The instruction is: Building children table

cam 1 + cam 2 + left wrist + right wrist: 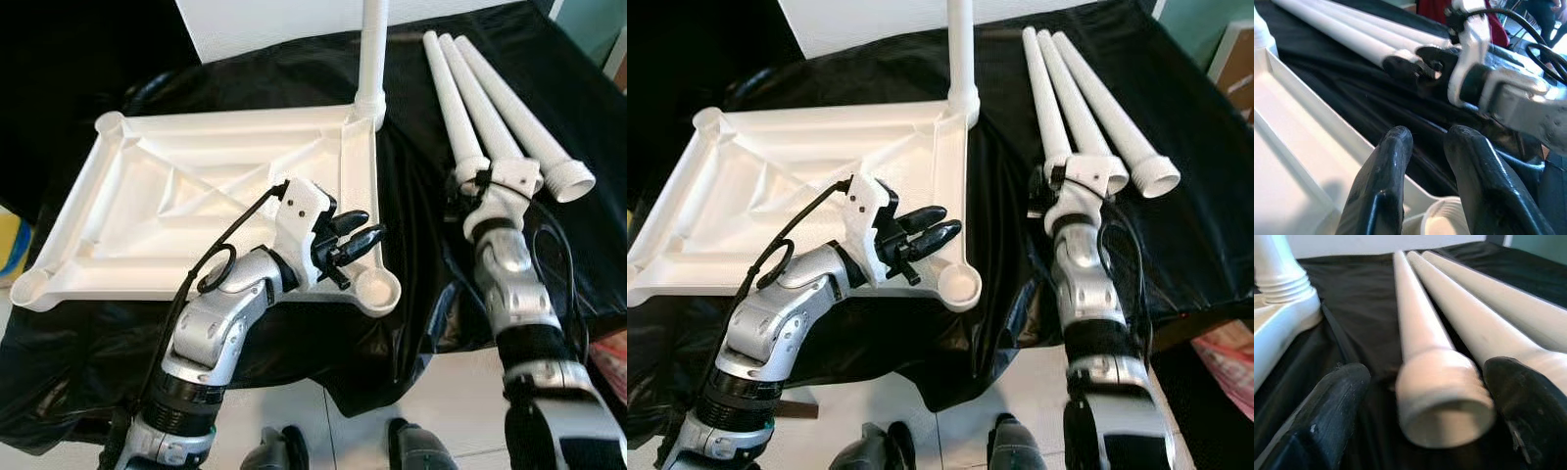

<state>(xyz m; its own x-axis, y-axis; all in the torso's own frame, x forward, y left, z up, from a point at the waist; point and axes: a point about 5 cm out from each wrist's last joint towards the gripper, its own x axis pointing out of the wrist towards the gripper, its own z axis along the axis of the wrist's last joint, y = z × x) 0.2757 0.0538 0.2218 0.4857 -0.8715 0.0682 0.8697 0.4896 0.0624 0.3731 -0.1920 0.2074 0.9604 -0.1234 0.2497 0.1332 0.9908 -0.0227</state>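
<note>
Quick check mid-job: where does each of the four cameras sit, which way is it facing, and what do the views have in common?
Left eye view: on the head, looking down at the upturned tabletop with both silver arms.
Right eye view: the head's other eye, same scene, with the attached leg standing upright.
Left wrist view: along the left gripper, over the corner socket, facing the right gripper.
Right wrist view: along the open right gripper, straddling the nearest loose leg.
Shared: three loose legs on the black cloth.

White tabletop (147,196), ribbed in a criss-cross pattern, on a glossy black cloth (421,245). Three white legs (490,108) beside it. Silver arms, black fingers (1381,186).
</note>
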